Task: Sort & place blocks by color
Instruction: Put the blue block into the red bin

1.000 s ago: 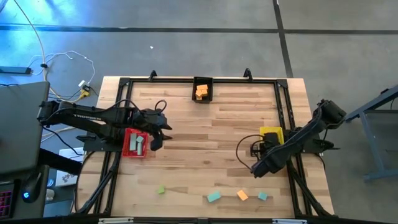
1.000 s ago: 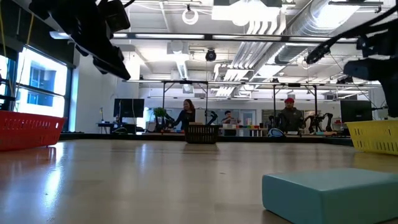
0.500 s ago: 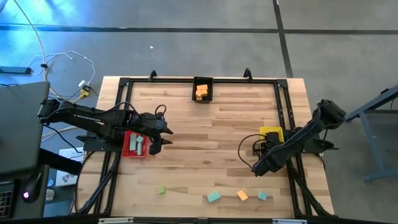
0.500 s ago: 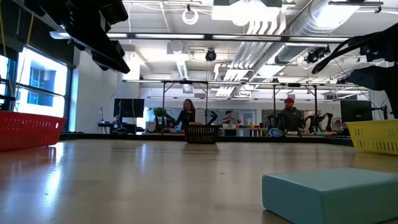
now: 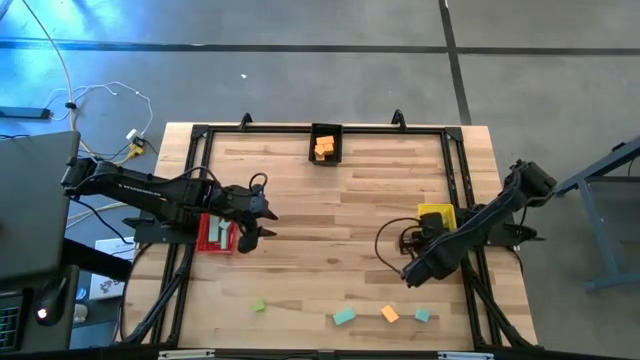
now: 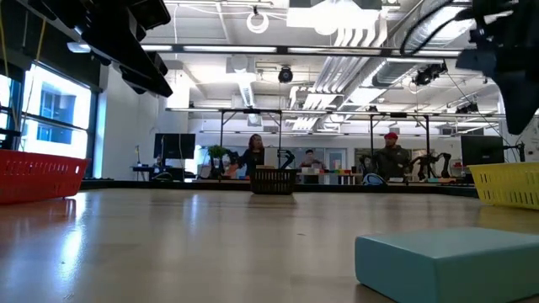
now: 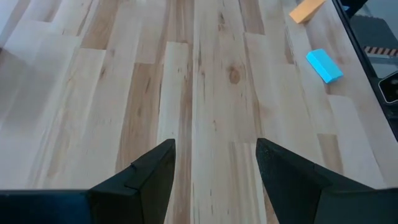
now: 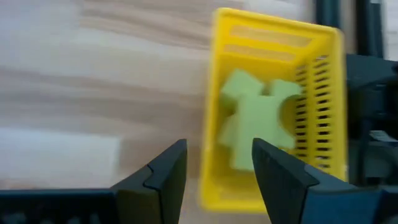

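No brand, label or writing can be read on the arms, bins or blocks. The left gripper (image 5: pixel 252 233) hangs by the red bin (image 5: pixel 212 233) near the desk's (image 5: pixel 340 210) left edge, jaws open and empty. The right gripper (image 8: pixel 214 163) is over the yellow bin (image 8: pixel 273 43) near the right edge, jaws parted and empty; yellow-green blocks (image 8: pixel 252 118) lie inside. Orange blocks (image 5: pixel 323 148) fill the black bin (image 5: pixel 326 128) at the far edge. Four loose blocks (image 5: pixel 343 316) lie along the near edge.

Middle of the table (image 5: pixel 340 210) is wide open, loads of room to pass. Stuff in the way: black bin (image 5: pixel 326 145) at the far edge, red bin (image 5: pixel 212 232) left, yellow bin (image 5: pixel 437 216) right, loose blocks (image 5: pixel 344 316) along the near edge.
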`<state>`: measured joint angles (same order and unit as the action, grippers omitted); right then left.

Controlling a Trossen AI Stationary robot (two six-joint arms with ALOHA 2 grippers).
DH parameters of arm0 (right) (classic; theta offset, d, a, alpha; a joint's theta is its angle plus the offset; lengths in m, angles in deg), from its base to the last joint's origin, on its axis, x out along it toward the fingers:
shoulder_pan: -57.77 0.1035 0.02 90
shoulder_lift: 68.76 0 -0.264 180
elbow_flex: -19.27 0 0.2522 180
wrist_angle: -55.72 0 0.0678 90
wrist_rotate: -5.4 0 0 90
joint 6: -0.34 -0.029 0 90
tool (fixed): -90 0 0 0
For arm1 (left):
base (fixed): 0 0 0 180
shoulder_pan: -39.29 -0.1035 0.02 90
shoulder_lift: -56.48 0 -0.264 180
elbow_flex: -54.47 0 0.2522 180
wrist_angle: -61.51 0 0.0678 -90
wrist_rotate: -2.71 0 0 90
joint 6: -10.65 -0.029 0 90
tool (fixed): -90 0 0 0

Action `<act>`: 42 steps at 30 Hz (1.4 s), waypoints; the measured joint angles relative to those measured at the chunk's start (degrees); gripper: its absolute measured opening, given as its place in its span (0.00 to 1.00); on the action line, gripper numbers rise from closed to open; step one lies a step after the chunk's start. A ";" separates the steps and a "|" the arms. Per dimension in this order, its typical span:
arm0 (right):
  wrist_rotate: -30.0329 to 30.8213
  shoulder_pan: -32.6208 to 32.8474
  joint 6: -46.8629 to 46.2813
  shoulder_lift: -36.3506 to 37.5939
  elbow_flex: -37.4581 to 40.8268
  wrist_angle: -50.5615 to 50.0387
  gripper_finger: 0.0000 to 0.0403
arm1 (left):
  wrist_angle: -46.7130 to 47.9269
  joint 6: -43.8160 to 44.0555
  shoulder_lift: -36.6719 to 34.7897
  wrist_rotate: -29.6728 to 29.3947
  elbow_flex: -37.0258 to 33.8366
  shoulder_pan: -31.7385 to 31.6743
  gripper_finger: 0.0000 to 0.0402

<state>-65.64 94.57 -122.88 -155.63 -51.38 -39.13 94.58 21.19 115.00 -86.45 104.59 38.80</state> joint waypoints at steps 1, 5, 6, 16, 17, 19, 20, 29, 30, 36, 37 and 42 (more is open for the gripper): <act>0.18 -0.01 1.06 0.00 -1.08 0.31 0.41 | 0.00 0.01 0.00 0.00 0.00 0.00 0.52; 0.12 0.02 6.22 0.00 -4.67 2.05 0.42 | 0.00 0.01 0.00 0.00 0.00 0.00 0.52; -0.01 0.02 7.53 0.00 -5.55 2.38 0.42 | 0.00 0.01 0.00 0.00 0.00 0.00 0.52; -5.81 1.24 16.81 0.00 -9.44 11.64 0.42 | 0.02 -0.19 0.00 0.00 0.02 0.00 0.52; -6.02 1.58 17.04 0.00 -9.46 12.38 0.42 | 0.02 -0.19 0.00 -0.01 0.02 0.00 0.52; -6.17 2.26 17.66 0.00 -9.46 13.81 0.42 | 0.02 -0.19 0.00 -0.02 0.02 0.00 0.52; -6.20 2.60 18.17 0.00 -9.46 14.54 0.42 | -0.02 -0.19 0.00 0.00 0.02 0.00 0.52; -10.06 5.13 19.77 -0.48 -9.46 18.03 0.46 | -0.15 -0.01 0.00 -0.02 0.04 0.00 0.52; -10.72 5.48 19.82 -0.83 -9.46 18.45 0.47 | -0.23 -0.01 0.00 -0.02 0.04 0.00 0.52; -17.62 7.18 18.66 -2.27 -9.46 19.74 0.55 | -1.70 -0.17 0.00 -0.02 0.04 0.00 0.52; -19.32 7.22 17.77 -2.29 -9.46 19.73 0.56 | -2.04 -0.17 -0.01 -0.02 0.04 0.00 0.52; -25.96 7.23 10.82 -2.29 -9.46 20.60 0.56 | -2.97 -0.19 0.00 -0.02 0.07 0.00 0.52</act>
<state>-91.60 101.80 -112.06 -157.92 -60.84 -18.53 91.61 21.00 115.00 -86.47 104.66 38.80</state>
